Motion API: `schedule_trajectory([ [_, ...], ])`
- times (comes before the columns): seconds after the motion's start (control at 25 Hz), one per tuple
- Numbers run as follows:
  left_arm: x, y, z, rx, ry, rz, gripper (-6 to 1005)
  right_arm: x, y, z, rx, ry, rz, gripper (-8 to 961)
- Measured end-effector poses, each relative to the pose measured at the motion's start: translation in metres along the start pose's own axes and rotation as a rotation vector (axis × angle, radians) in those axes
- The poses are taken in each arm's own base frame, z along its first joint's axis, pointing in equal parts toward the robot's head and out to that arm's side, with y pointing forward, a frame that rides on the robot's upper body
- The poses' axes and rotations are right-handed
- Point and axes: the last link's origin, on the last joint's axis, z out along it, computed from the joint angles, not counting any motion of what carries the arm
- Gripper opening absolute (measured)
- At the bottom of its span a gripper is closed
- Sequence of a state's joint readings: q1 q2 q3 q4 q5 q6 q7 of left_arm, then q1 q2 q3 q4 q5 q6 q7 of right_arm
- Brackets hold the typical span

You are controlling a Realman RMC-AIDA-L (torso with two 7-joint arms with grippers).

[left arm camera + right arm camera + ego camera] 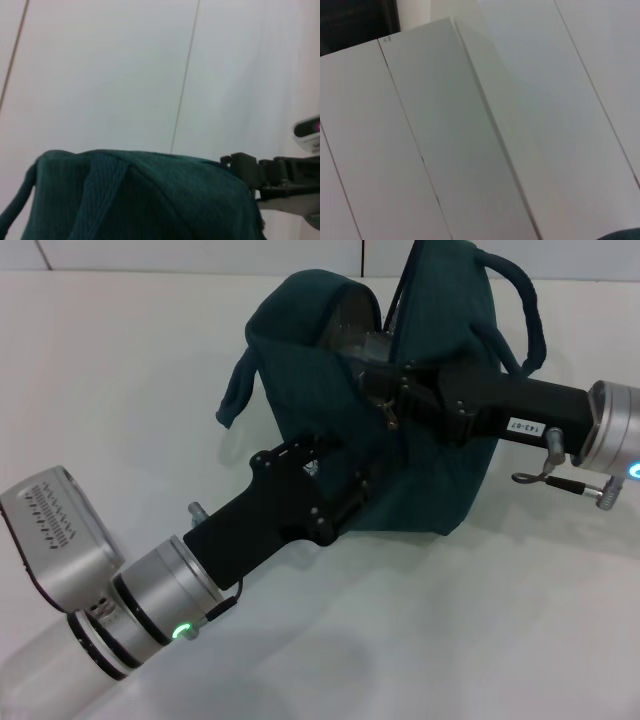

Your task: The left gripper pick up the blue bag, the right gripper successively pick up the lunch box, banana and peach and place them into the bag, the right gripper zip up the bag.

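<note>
**Both grippers at the bag**

Now you see the blue bag (420, 410) standing mid-table. Your left gripper (345, 495) presses into its near-left side, your right gripper (395, 400) reaches to the edge of its mouth from the right; you cannot tell either grip.

A blue bag (420, 430) is sitting at the middle of a white table (120, 370), taking up most of the far centre. Two black grippers are crowding it. The left gripper (345, 490) is reaching in from the near left and pressing against the bag's front side. The right gripper (395, 400) is coming in from the right, its tip lying at the bag's partly open mouth and blocking that opening. One of the bag's handles (520, 320) is looping out at the far right, the other is hanging at the left. Bare tabletop is lying open along the left, the near edge and the near right.
</note>
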State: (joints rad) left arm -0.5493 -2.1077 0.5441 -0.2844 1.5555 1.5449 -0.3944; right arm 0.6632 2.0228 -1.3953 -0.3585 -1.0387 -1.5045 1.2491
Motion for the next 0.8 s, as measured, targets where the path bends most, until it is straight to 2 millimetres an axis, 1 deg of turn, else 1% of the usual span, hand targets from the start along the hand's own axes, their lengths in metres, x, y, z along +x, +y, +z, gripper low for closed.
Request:
schedule_trajectory([
  [0.08,0.001,-0.001,0.001,0.009,0.007,-0.005,502,0.000,0.000,0.000,-0.003,0.007,0.014,10],
  [0.32,0.002,-0.004,-0.002,0.034,0.016,0.009,429,-0.002,-0.003,-0.006,0.016,0.000,0.030,10],
  [0.64,0.003,-0.013,-0.007,0.099,0.033,0.012,191,-0.003,-0.005,-0.009,0.039,-0.016,0.034,10],
  [0.8,0.003,-0.017,-0.014,0.131,0.039,0.016,112,-0.003,-0.010,-0.014,0.076,-0.032,0.042,11],
])
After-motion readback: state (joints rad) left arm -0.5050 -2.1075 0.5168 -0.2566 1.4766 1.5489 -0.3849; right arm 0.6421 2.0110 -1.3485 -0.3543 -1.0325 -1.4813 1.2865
